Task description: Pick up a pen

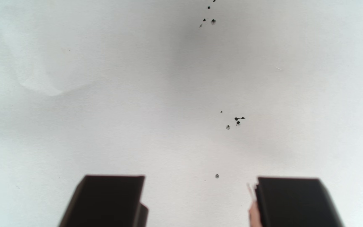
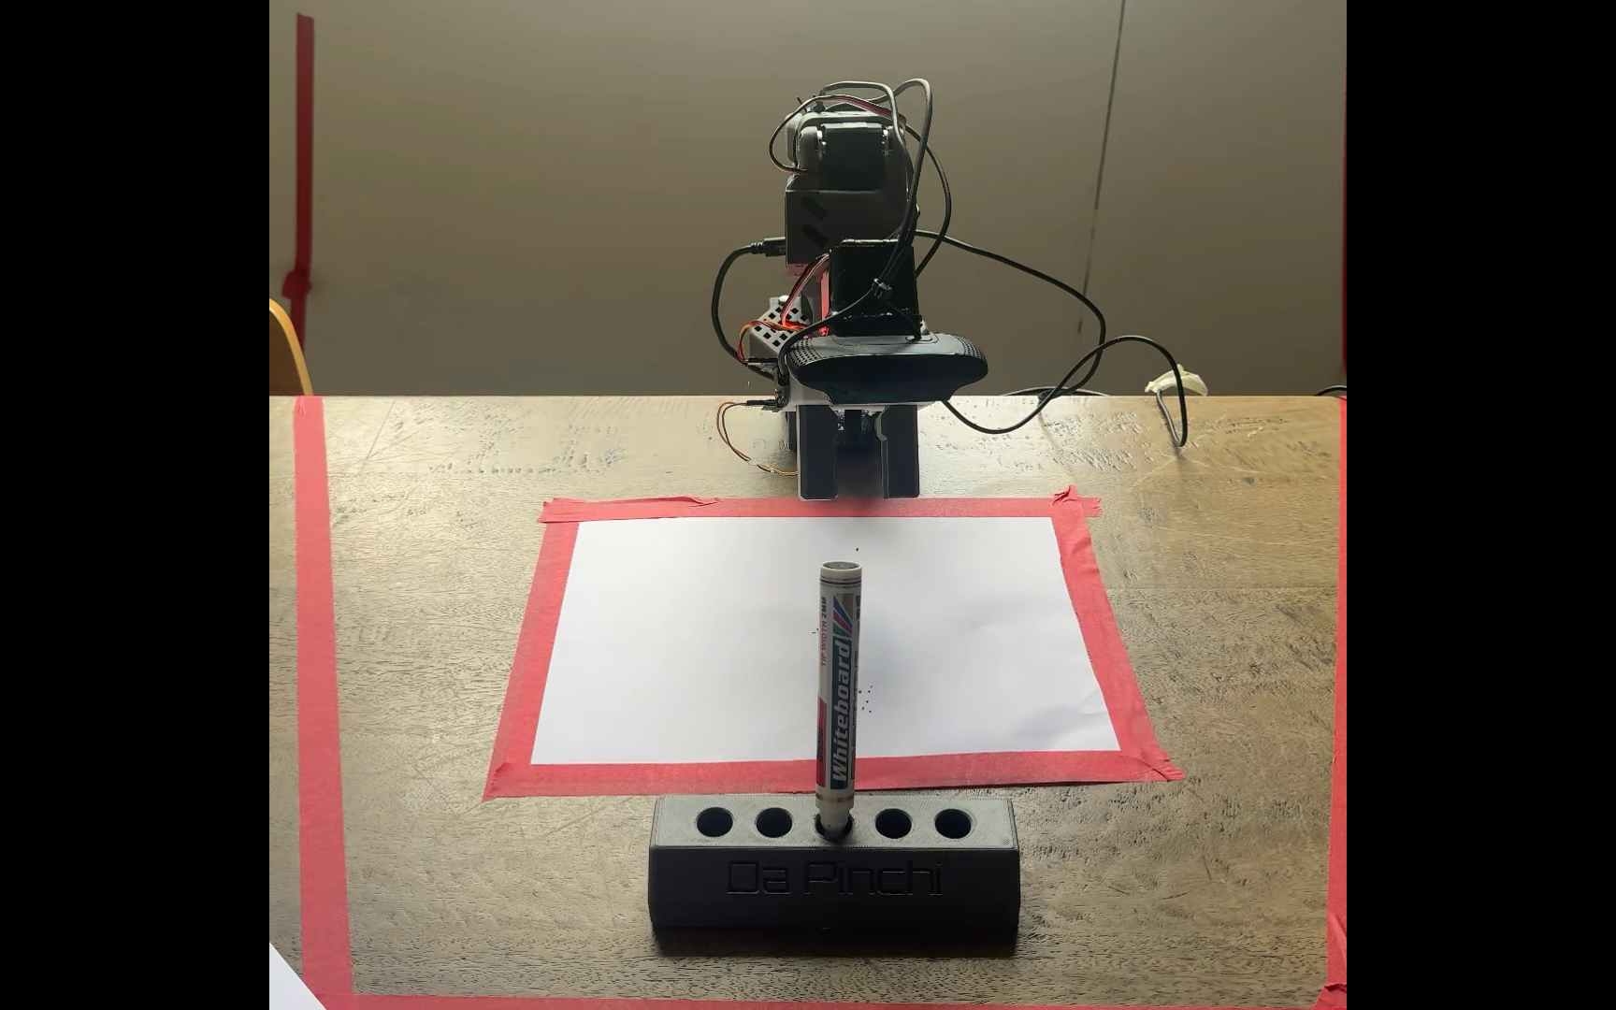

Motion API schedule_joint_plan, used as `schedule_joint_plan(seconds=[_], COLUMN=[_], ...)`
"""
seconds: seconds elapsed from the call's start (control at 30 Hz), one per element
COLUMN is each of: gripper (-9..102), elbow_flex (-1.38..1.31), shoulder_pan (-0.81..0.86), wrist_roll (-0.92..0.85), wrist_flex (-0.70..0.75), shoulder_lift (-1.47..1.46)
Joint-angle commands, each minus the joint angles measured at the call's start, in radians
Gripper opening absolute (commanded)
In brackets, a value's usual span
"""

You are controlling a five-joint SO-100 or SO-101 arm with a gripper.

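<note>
Between the gripper point(image 2: 859, 490) (jaws spread apart, holding nothing) and the upright pen point(image 2: 838, 691) in its holder point(image 2: 833, 879), apparently unobstructed taped paper point(image 2: 688, 641) covers the wooden table point(image 2: 415, 583).

White pen point(image 2: 838, 680) with blue band, black holder point(image 2: 833, 879), red tape point(image 2: 824, 774).

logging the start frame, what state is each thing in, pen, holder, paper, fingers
pen: upright in the middle hole of the holder, untouched
holder: on the table, four other holes empty
paper: flat, taped down on all sides, dotted with ink marks
fingers: apart, nothing between them, gripper above the paper
</note>
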Motion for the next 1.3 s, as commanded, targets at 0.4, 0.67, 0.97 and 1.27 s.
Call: schedule_joint_plan(seconds=[0.4, 0.67, 0.97, 1.27], gripper=[99, 99, 99, 99], elbow_flex=[0.014, 0.014, -0.061, -0.443], shoulder_pan=[0.0, -0.002, 0.011, 0.012], wrist_roll=[-0.005, -0.014, -0.006, -0.015], wrist_flex=[-0.009, -0.009, -0.049, -0.293], shoulder_lift=[0.057, 0.057, -0.035, -0.537])
